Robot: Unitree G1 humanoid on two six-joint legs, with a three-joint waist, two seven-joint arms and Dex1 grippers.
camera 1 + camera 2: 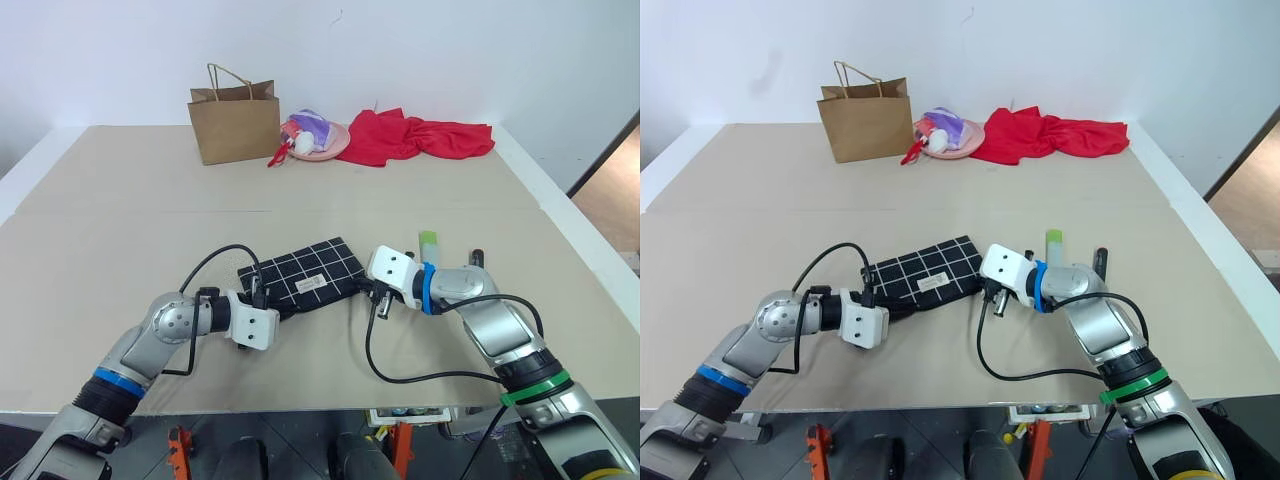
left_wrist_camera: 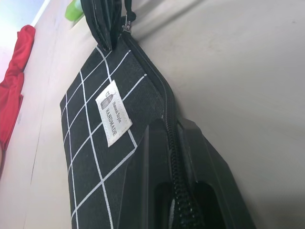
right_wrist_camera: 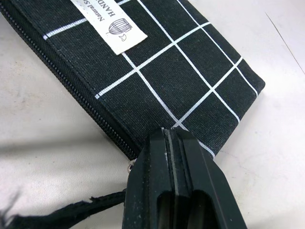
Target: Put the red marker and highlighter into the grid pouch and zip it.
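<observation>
A: Left eye view first: where's your grid pouch [image 1: 303,276]?

B: Flat on the table [image 1: 120,230], between your two arms, label up, zipper along the near edge.

A: And the left gripper [image 2: 174,167]?

B: Its jaws are clamped tight on the pouch's zipper edge at one end.

A: The right gripper [image 3: 172,157]?

B: Pinched together on the opposite corner, right by the zipper slider and cord pull [image 3: 62,212].

A: The highlighter [image 1: 428,243]?

B: You see it lying on the table just behind your right wrist, beside the pouch. I can't make out the red marker.

A: Further back?

B: A brown paper bag [image 1: 236,120], a pink plate [image 1: 330,145] and a red cloth [image 1: 415,135] by the wall.
</observation>
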